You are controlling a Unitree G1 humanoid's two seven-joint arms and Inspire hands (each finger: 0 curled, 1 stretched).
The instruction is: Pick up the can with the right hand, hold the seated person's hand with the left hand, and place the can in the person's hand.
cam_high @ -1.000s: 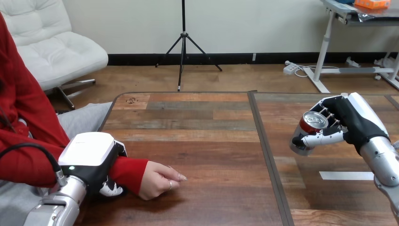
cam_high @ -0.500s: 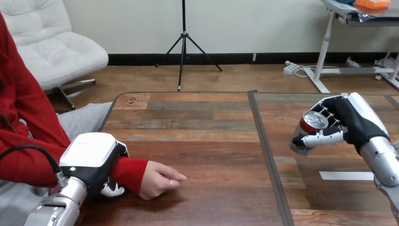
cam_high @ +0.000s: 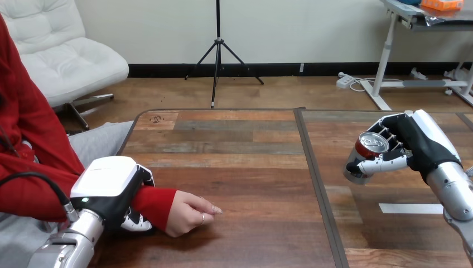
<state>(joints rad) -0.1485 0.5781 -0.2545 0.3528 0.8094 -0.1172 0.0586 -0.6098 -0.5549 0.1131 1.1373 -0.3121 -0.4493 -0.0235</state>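
Observation:
A red and silver can [cam_high: 368,153] is tilted in my right hand [cam_high: 413,142], whose fingers and thumb curl round it above the right half of the table. The person's hand [cam_high: 187,213] lies palm down on the wood near the table's front left, fingers loosely bent. My left hand [cam_high: 114,192] sits over the person's red-sleeved wrist [cam_high: 153,204], with its fingers curled round the sleeve from above. The can and the person's hand are far apart, with the table's seam between them.
The wooden table [cam_high: 240,162] has a dark seam [cam_high: 315,178] running front to back. A white tape strip [cam_high: 410,208] lies on the right half, just below my right forearm. The person's torso and arm fill the left edge.
My left hand has shifted slightly up and to the right on the person's wrist. The right hand and the can have stayed in place.

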